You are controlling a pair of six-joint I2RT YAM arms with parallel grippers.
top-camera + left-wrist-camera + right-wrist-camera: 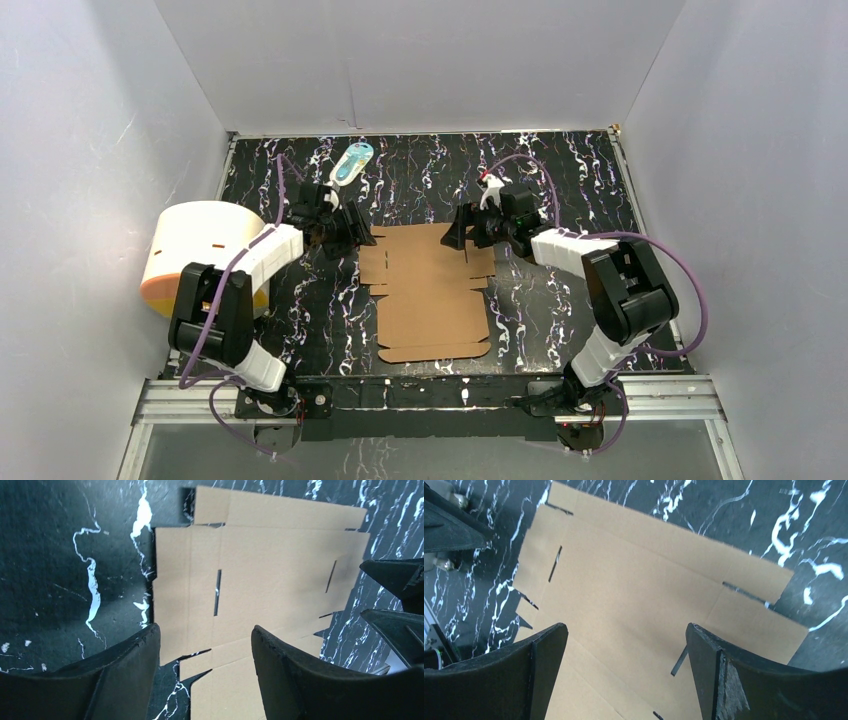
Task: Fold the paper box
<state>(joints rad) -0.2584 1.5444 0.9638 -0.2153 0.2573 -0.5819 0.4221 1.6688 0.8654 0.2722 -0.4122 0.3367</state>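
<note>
**Left gripper** (205,635): black fingers (125,675) filled the bottom of the left wrist view. They stood apart with nothing between them, and the brown sheet showed through the gap. In the top view this gripper (345,232) sat at the upper left corner of the sheet. Whether it touched the cardboard could not be told.

**Right gripper** (625,630): its fingers (719,675) were spread wide across the bottom of the right wrist view and gripped nothing. In the top view it (458,232) sat at the upper right edge of the sheet, facing the left gripper. Contact could not be told.

**Paper box** (432,290): a plain brown die-cut sheet, lying flat and unfolded at the centre of the surface (300,310). It had narrow slots and notched flaps along both sides. Its far end lay between the two grippers and the rest ran towards the bottom of the frame. It appeared under each gripper in the wrist views (270,565) (634,580).

**Surface**: black with white marbled veins.

**Cylinder** (200,255): white with an orange rim, at the left of the frame, beside the left arm and well apart from the sheet.

**Packet** (351,163): small, teal and white, at upper centre near the back wall. Its print was too small to read.
</note>
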